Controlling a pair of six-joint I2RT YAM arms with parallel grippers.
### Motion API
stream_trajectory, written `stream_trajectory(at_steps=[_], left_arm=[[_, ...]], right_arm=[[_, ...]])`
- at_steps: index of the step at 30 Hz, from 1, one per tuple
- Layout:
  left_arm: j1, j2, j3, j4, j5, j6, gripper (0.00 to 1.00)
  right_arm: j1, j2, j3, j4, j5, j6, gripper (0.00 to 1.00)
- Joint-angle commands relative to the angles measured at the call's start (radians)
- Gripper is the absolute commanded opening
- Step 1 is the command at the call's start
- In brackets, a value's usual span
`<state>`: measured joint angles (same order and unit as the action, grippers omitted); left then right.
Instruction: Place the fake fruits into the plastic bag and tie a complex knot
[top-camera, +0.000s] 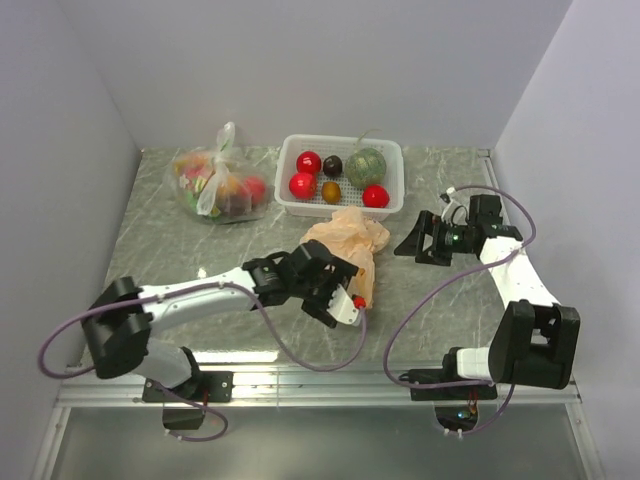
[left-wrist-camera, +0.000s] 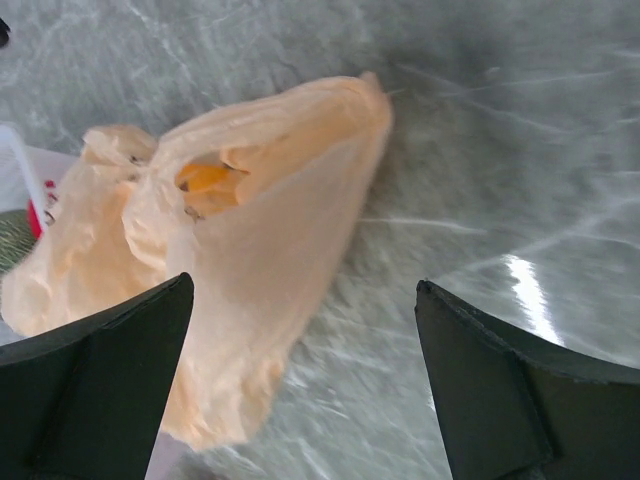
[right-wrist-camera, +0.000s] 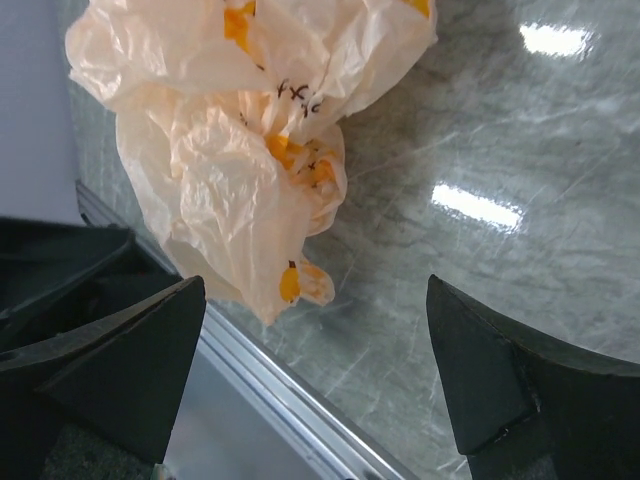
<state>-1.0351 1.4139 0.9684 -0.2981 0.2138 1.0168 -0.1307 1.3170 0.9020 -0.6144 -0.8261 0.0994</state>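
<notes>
Both pincers were spread wide, holding nothing. The plastic bag (top-camera: 345, 240) lay crumpled dead ahead of the left gripper (left-wrist-camera: 305, 288), partly between its fingers, and just ahead of the right gripper (right-wrist-camera: 315, 285) too. Some of the fake fruits (top-camera: 333, 166) sat in the white basket (top-camera: 392, 150), just past the bag. To me this was step one: getting the bag open. The next move probably calls for pinching one handle, not the whole wad. There was bare table off the right gripper's one side, and a metal rail (right-wrist-camera: 290, 400) close by the other.
</notes>
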Motion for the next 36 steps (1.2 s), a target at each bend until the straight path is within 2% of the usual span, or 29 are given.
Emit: stream_trajectory(at_steps=[1,4,6,7,9,10,12,13,14,19,23,32,36], left_arm=[[-0.006,0.086,0.024,0.175,-0.065,0.106,0.99],[-0.006,0.149,0.045,0.240,-0.099,0.100,0.99],[-0.006,0.171,0.062,0.237,-0.109,0.092,0.92],[-0.006,0.180,0.085,0.226,-0.111,0.071,0.77],[-0.003,0.175,0.118,0.202,-0.100,0.013,0.60],[0.000,0.157,0.156,0.156,-0.088,-0.060,0.45],[0.023,0.129,0.196,0.107,-0.047,-0.145,0.32],[0.033,0.099,0.232,0.073,-0.012,-0.234,0.10],[0.050,0.085,0.246,0.064,-0.001,-0.282,0.01],[0.107,0.030,0.332,0.010,0.068,-0.576,0.00],[0.173,-0.001,0.337,0.055,0.130,-0.743,0.00],[0.251,-0.012,0.340,0.077,0.176,-0.954,0.00],[0.279,-0.026,0.322,0.114,0.190,-1.009,0.00]], right_arm=[[-0.001,0.001,-0.017,0.013,-0.036,-0.004,0.97],[-0.001,0.013,-0.025,-0.007,-0.030,-0.030,0.97],[-0.003,0.021,-0.025,-0.022,-0.034,-0.047,0.97],[-0.010,0.021,-0.026,-0.027,-0.036,-0.052,0.97],[-0.017,0.018,-0.028,-0.028,-0.031,-0.061,0.97],[-0.023,0.016,-0.028,-0.027,-0.031,-0.064,0.97],[-0.026,0.011,-0.031,-0.022,-0.041,-0.073,0.96],[-0.027,0.010,-0.032,-0.018,-0.044,-0.073,0.96],[-0.027,0.005,-0.037,-0.012,-0.054,-0.079,0.96],[-0.027,-0.019,-0.040,0.037,-0.140,-0.086,0.96],[-0.001,-0.074,-0.081,0.157,-0.200,-0.017,0.98],[0.180,-0.217,-0.083,0.278,-0.200,0.045,1.00],[0.238,-0.217,-0.089,0.292,-0.189,0.054,1.00]])
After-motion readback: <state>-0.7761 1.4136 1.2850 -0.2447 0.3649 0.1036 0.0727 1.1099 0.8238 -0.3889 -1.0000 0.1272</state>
